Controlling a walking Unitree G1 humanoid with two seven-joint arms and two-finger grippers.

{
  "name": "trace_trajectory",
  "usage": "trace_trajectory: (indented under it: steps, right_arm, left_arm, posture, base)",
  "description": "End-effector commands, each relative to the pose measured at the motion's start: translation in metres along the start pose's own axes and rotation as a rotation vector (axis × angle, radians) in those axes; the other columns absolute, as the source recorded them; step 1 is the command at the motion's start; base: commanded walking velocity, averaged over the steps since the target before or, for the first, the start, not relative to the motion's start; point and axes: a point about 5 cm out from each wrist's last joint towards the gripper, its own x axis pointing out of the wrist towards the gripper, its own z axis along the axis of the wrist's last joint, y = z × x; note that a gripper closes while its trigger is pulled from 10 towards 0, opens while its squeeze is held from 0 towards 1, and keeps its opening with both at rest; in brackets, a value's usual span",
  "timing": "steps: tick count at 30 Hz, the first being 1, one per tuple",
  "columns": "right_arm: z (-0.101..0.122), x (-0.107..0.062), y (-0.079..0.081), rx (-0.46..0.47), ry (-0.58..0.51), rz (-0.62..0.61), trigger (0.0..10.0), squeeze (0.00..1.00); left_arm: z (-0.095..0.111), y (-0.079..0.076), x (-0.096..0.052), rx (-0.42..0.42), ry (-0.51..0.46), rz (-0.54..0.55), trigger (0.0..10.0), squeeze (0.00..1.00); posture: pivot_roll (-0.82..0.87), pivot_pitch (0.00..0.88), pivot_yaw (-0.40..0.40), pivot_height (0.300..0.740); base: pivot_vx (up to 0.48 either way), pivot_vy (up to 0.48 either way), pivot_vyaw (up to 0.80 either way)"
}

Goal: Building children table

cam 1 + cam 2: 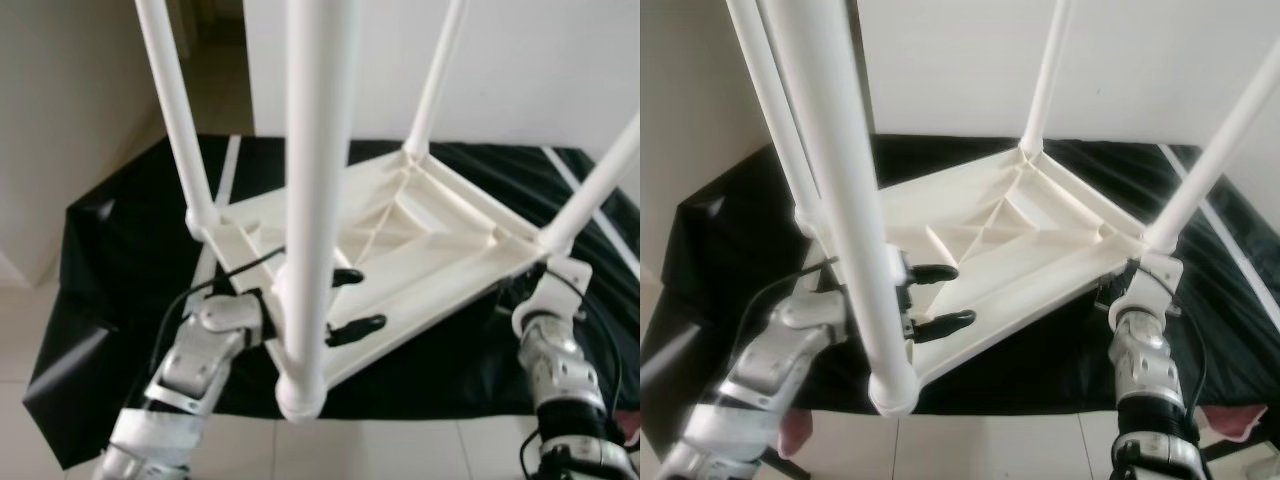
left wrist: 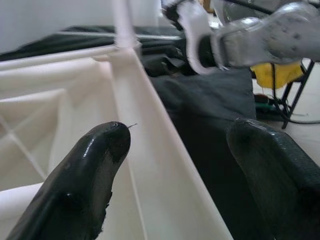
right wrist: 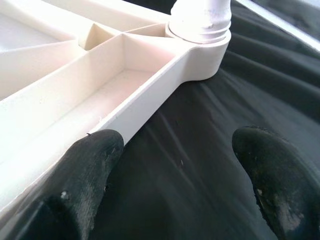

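Lying upturned, white ribbed table (image 1: 400,235), legs (image 1: 318,200) up, between spread-fingered left gripper (image 1: 352,300) and right gripper (image 3: 175,175).

Soft, even daylight fills the room, and the white wall (image 1: 520,70) looks very bright. The near leg (image 1: 318,200) is big and a bit fuzzy. In the wrist views the black fingers (image 2: 85,185) are blurry, with small shiny spots

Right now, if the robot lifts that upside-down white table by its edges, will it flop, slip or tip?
Probably stiff: the table top has moulded ribs underneath. Likely light for its size, as it looks like thin hollow plastic. It may be tippy, since four long legs stand high above it, and the smooth rim between the left gripper fingers could slip.
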Motion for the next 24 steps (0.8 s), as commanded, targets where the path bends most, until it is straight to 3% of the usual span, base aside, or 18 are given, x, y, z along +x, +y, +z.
trace_trajectory:
  steps: [1, 3, 10, 15, 21, 24]
  right_arm:
    - [0.003, 0.006, -0.003, -0.037, -0.015, -0.012, 10.0, 0.00]
    - [0.004, 0.007, -0.004, -0.042, -0.021, -0.018, 10.0, 0.00]
    - [0.006, 0.004, -0.011, -0.023, -0.084, -0.052, 10.0, 0.00]
    - [0.003, -0.001, -0.019, 0.014, -0.116, -0.092, 10.0, 0.00]
    - [-0.005, -0.006, -0.024, 0.015, -0.116, -0.108, 10.0, 0.00]
    - [-0.010, -0.011, -0.025, 0.019, -0.113, -0.107, 10.0, 0.00]
  left_arm:
    - [-0.004, -0.002, 0.006, -0.009, 0.025, 0.095, 10.0, 0.00]
    - [-0.003, -0.002, 0.007, -0.006, 0.024, 0.102, 10.0, 0.00]
    - [-0.004, 0.008, -0.014, 0.002, 0.067, 0.149, 10.0, 0.00]
    - [-0.007, 0.026, -0.042, -0.047, 0.046, 0.277, 10.0, 0.00]
    - [-0.008, 0.023, -0.055, -0.101, 0.012, 0.310, 10.0, 0.00]
    - [-0.011, 0.023, -0.062, -0.029, 0.046, 0.328, 10.0, 0.00]
  posture:
    - [0.08, 0.000, -0.044, 0.740]
    - [0.08, 0.000, -0.044, 0.740]
    - [0.09, 0.000, -0.046, 0.740]
    - [0.07, 0.000, -0.027, 0.740]
    - [0.07, 0.000, -0.015, 0.740]
    - [0.07, 0.000, -0.014, 0.740]
  base:
    - [0.000, 0.000, 0.00]
    - [0.000, 0.000, 0.00]
    - [0.000, 0.000, 0.00]
    - [0.000, 0.000, 0.00]
    - [0.000, 0.000, 0.00]
    - [0.000, 0.000, 0.00]
